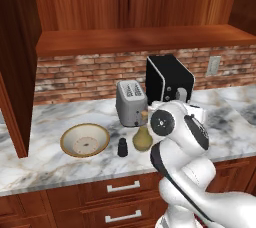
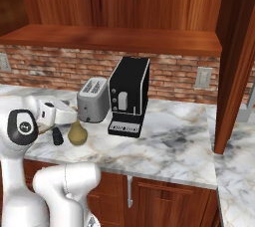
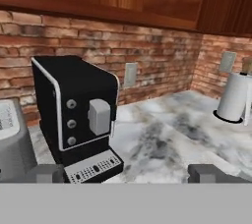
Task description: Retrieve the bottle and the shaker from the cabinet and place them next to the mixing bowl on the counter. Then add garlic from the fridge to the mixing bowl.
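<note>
A home kitchen, rendered. A white marble worktop (image 1: 60, 169) with grey veins runs over brown wooden drawers (image 1: 122, 187) with silver handles. Behind it stands a red brick wall (image 1: 80, 74) with wall sockets (image 2: 202, 77), under a reddish-brown wooden cabinet (image 1: 135, 39). On the worktop stand a toaster (image 1: 131, 103), a black coffee machine (image 2: 129, 95), a bowl (image 1: 85, 140), a bottle (image 1: 142, 138) and a paper-towel roll (image 3: 235, 97).
</note>
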{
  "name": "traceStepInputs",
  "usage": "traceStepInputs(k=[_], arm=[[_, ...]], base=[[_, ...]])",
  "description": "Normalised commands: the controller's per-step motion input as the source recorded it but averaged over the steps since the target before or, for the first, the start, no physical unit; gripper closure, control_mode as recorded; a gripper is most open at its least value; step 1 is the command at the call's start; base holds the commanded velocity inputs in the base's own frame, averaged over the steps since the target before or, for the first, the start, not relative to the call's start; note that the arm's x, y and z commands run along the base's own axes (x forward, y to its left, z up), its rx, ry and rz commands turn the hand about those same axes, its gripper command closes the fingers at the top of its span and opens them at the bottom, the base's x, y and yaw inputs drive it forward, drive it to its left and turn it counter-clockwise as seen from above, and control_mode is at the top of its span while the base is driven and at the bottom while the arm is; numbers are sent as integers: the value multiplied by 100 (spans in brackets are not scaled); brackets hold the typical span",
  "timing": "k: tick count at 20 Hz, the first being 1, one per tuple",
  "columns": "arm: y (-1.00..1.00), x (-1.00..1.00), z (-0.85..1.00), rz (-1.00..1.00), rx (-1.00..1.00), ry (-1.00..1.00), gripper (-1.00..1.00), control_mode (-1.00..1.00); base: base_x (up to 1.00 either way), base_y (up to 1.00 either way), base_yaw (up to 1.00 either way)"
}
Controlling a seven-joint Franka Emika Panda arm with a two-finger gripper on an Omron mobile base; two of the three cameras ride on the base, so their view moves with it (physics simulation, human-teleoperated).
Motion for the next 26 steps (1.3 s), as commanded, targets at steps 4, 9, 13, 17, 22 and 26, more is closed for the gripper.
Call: traceStepInputs(k=[4,9,13,17,22,26], arm=[[-70,-41,4,5,0,19,-100,-100],[-70,-41,0,10,0,16,-100,-100],[-38,-27,-5,22,0,14,-100,-100],[-14,-22,-20,32,0,10,-100,-100],[-1,-23,-21,35,0,14,-100,-100],[1,-19,-27,30,0,6,-100,-100]], base=[[0,0,0],[0,0,0],[0,0,0],[0,0,0],[0,0,0],[0,0,0]])
